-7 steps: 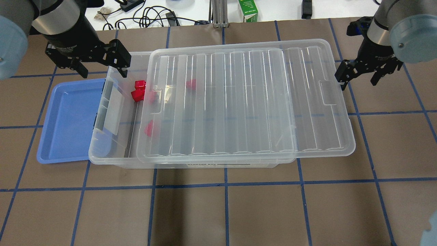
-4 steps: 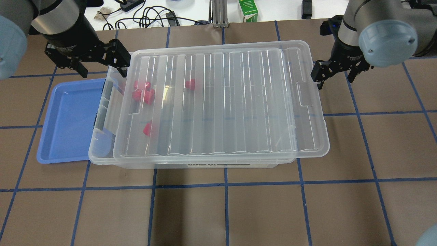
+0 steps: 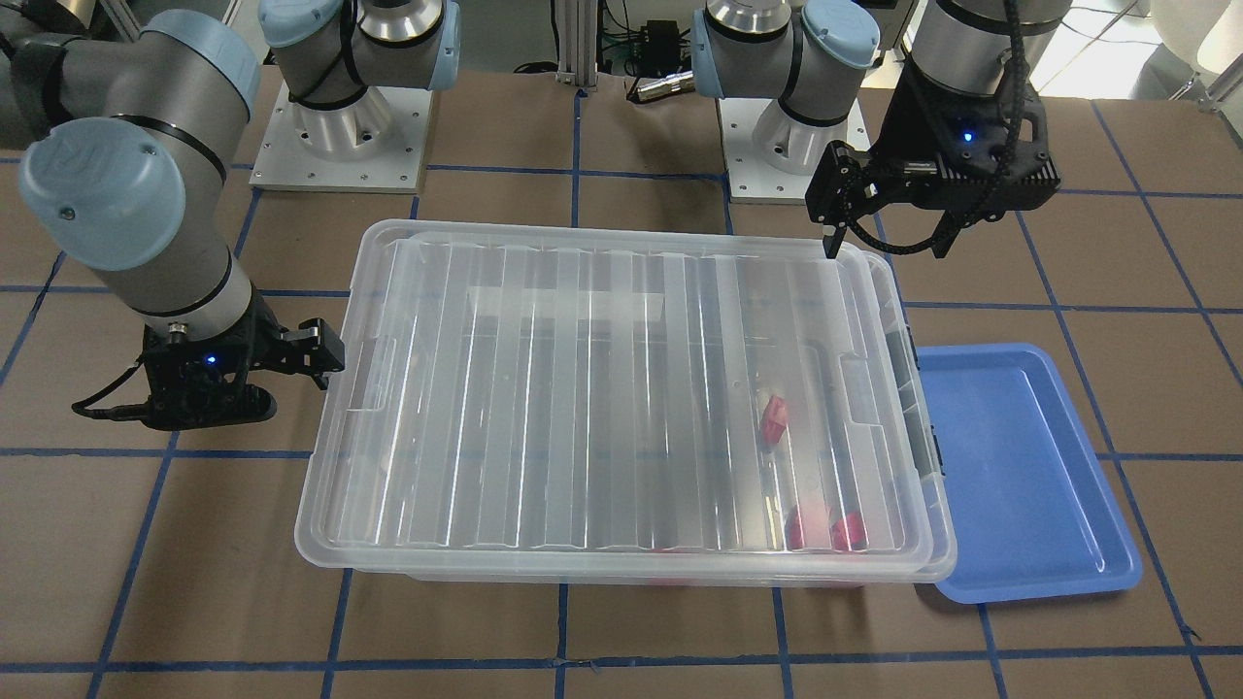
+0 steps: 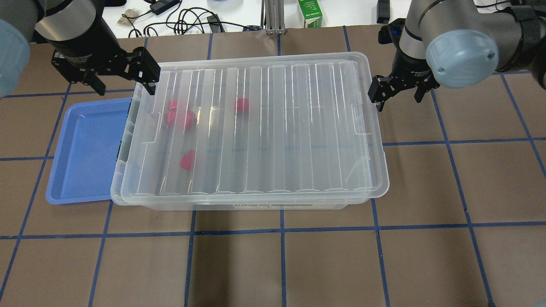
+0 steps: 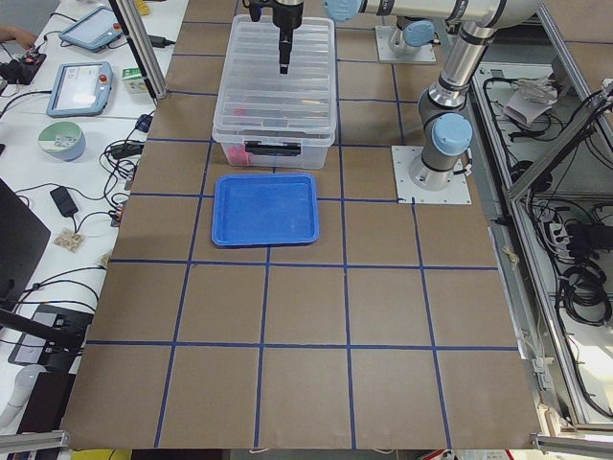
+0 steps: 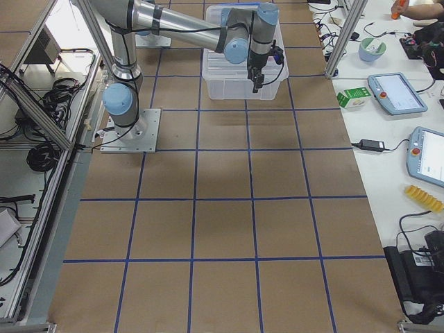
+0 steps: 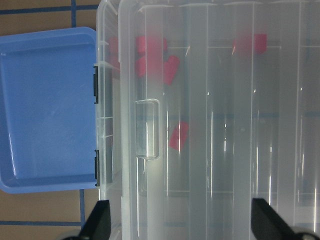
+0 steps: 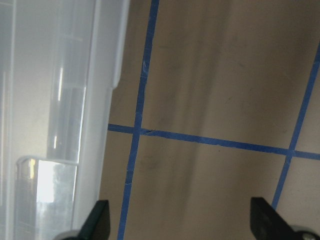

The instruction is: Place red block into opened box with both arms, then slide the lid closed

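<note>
Under the clear ribbed lid (image 4: 264, 128), several red blocks show inside the box (image 4: 116, 192): a cluster (image 4: 179, 115), one further right (image 4: 242, 105) and one nearer the front (image 4: 187, 160). The lid covers almost all of the box and overhangs its right end slightly. My right gripper (image 4: 397, 99) is open at the lid's right back edge, one finger against it. My left gripper (image 4: 126, 87) hangs open over the box's left back corner, holding nothing. The left wrist view looks down on the lid's handle recess (image 7: 147, 129) and a red block (image 7: 179, 136).
A shallow blue tray (image 4: 85, 149) lies against the box's left end. Cables and a green carton (image 4: 310, 13) sit on the white bench beyond the table's back edge. The brown mat with blue tape lines (image 4: 281, 264) stretches in front of the box.
The lid slid left across the box, from far overhanging the right end to nearly covering it. My right gripper moved left with the lid's end. The left gripper barely shifted.
</note>
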You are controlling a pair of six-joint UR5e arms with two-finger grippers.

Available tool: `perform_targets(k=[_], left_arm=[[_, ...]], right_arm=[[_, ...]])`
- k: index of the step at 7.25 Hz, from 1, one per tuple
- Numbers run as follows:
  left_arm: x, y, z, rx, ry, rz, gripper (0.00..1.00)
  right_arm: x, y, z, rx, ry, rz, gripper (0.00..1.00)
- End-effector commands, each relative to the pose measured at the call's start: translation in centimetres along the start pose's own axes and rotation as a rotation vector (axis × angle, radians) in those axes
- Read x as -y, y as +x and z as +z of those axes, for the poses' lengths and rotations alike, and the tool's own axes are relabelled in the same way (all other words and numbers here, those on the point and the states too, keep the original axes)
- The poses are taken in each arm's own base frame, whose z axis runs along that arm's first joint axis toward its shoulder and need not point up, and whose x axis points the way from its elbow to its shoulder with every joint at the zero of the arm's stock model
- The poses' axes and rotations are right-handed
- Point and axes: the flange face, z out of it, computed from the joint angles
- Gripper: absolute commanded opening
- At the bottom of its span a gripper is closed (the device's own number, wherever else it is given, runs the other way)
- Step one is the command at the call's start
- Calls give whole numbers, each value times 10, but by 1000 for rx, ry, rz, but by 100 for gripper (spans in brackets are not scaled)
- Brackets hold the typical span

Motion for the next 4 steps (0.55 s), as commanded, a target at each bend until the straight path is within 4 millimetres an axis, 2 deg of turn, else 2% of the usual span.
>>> perform_targets(k=[1, 3, 4], left_arm=[[0, 0, 0, -1, 0, -1, 100], [-3, 1, 0, 0, -5, 3, 100], [-4, 1, 0, 0, -5, 3, 100]], right_arm=[[-2, 1, -51, -13, 68, 0, 100], [-33, -27, -137, 27, 127, -14, 100], [-46, -42, -167, 30, 145, 30, 100]])
